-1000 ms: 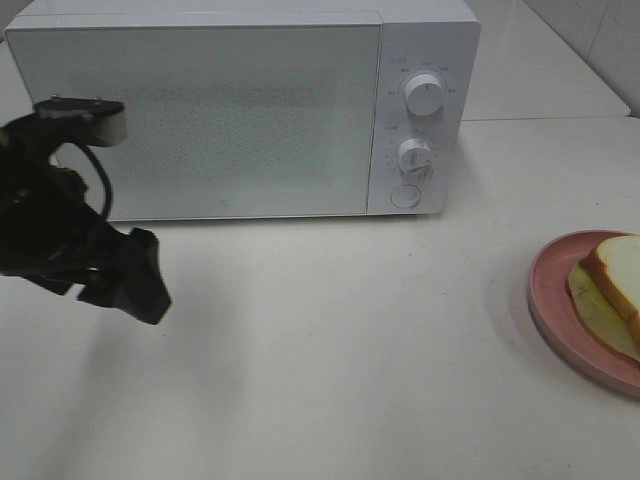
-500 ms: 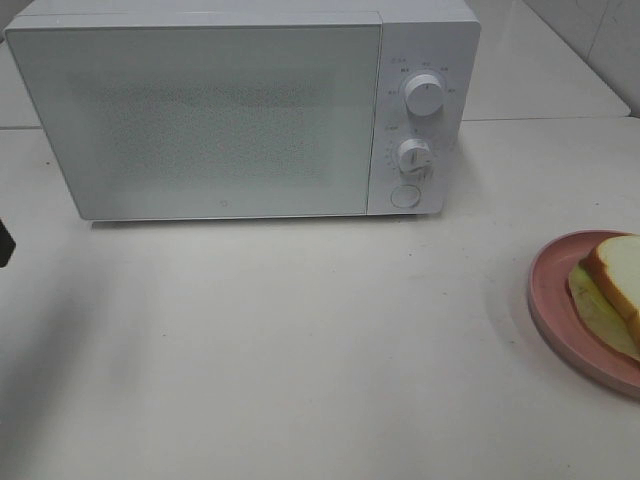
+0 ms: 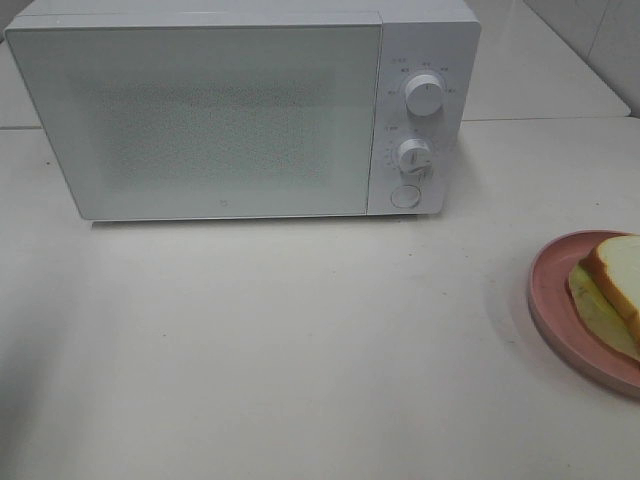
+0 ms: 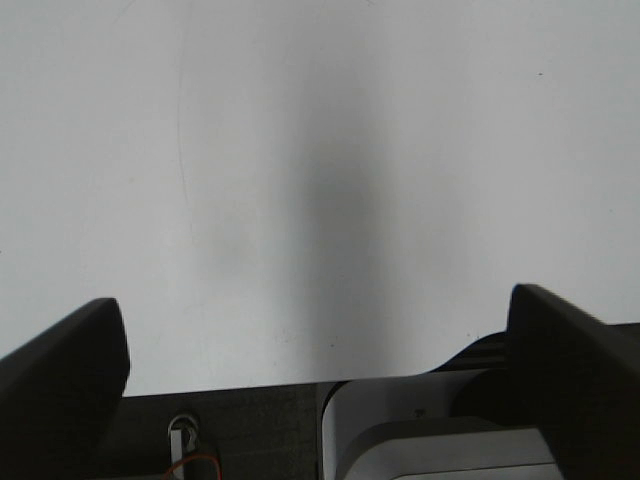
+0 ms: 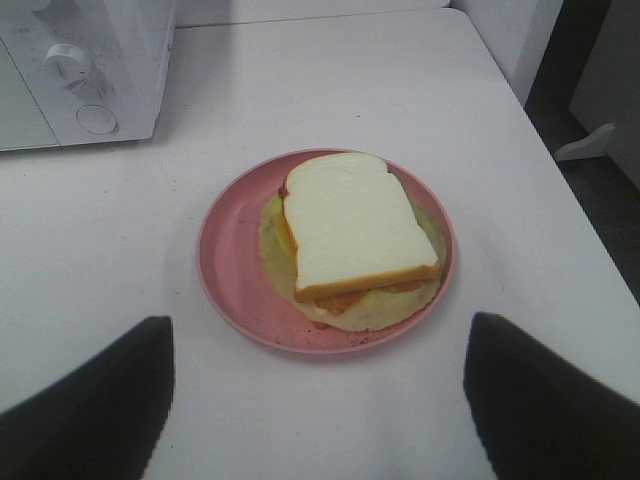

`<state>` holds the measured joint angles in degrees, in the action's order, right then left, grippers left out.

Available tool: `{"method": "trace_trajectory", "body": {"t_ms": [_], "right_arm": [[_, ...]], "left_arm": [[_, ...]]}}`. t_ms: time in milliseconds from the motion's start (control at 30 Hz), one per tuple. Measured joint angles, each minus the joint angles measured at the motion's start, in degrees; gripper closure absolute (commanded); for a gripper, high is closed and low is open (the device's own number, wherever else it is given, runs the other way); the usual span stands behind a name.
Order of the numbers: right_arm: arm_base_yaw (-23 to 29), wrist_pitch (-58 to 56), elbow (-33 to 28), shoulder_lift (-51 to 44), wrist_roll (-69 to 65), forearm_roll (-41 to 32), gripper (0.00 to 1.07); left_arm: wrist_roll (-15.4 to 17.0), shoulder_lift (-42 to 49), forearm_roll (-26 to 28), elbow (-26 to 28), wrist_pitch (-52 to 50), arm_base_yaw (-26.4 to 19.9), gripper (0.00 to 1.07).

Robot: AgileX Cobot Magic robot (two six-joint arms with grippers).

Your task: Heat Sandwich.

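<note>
White-bread sandwich [image 5: 352, 222] with pale filling, on round pink plate [image 5: 222, 262]; white microwave [image 3: 240, 110] shut. Door is best opened first. Both grippers, left gripper [image 4: 320, 350] and right gripper [image 5: 318, 400], spread, empty.

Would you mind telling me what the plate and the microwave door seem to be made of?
The plate looks like matte pink plastic, though glazed ceramic is possible: flat colour, thin rim, little shine. The microwave door looks like white-tinted glass or plastic over a fine dotted mesh, smooth and faintly glossy.

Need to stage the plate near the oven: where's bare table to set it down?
Widest bare table: in front of the microwave, left of the pink plate. Narrower strip between dial panel and plate. Crowded only at the right edge, where plate holds the sandwich.
</note>
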<state>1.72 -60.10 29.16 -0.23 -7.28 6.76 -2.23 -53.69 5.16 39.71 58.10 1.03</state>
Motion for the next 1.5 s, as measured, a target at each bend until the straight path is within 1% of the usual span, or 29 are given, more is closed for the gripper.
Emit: {"method": "trace_trajectory", "body": {"t_ms": [67,100,133,167,200,267,300,333,400,433,500,567,600,633,733,967,1500], "right_arm": [[0.0,0.0,0.0,0.0,0.0,0.0,0.31],[0.0,0.0,0.0,0.0,0.0,0.0,0.31],[0.0,0.0,0.0,0.0,0.0,0.0,0.31],[0.0,0.0,0.0,0.0,0.0,0.0,0.31],[0.0,0.0,0.0,0.0,0.0,0.0,0.31],[0.0,0.0,0.0,0.0,0.0,0.0,0.31],[0.0,0.0,0.0,0.0,0.0,0.0,0.31],[0.0,0.0,0.0,0.0,0.0,0.0,0.31],[0.0,0.0,0.0,0.0,0.0,0.0,0.31],[0.0,0.0,0.0,0.0,0.0,0.0,0.31],[0.0,0.0,0.0,0.0,0.0,0.0,0.31],[0.0,0.0,0.0,0.0,0.0,0.0,0.31],[0.0,0.0,0.0,0.0,0.0,0.0,0.31],[0.0,0.0,0.0,0.0,0.0,0.0,0.31],[0.0,0.0,0.0,0.0,0.0,0.0,0.31],[0.0,0.0,0.0,0.0,0.0,0.0,0.31],[0.0,0.0,0.0,0.0,0.0,0.0,0.31]], "left_arm": [[0.0,6.4,0.0,-3.3,0.1,0.0,0.10],[0.0,8.4,0.0,-4.2,0.1,0.0,0.10],[0.0,8.4,0.0,-4.2,0.1,0.0,0.10],[0.0,10.8,0.0,-5.2,0.1,0.0,0.10],[0.0,15.8,0.0,-7.2,0.2,0.0,0.10],[0.0,20.5,0.0,-8.6,0.2,0.0,0.10],[0.0,20.5,0.0,-8.6,0.2,0.0,0.10],[-0.2,25.2,0.0,-9.7,0.2,0.0,0.10],[-0.6,30.3,0.0,-10.3,0.3,0.0,0.10],[-0.6,30.3,0.0,-10.3,0.3,0.0,0.10],[-1.3,36.8,0.0,-11.0,0.7,0.0,0.10],[-1.5,41.1,0.0,-11.2,1.2,0.0,0.10],[-1.5,41.1,0.0,-11.2,1.2,0.0,0.10],[-1.6,44.5,0.0,-11.2,1.5,0.0,0.10],[-1.7,48.5,0.0,-11.2,1.5,0.0,0.10],[-1.7,53.8,0.0,-11.2,1.5,0.0,0.10],[-1.7,53.9,0.0,-11.2,1.5,0.0,0.10]]}}
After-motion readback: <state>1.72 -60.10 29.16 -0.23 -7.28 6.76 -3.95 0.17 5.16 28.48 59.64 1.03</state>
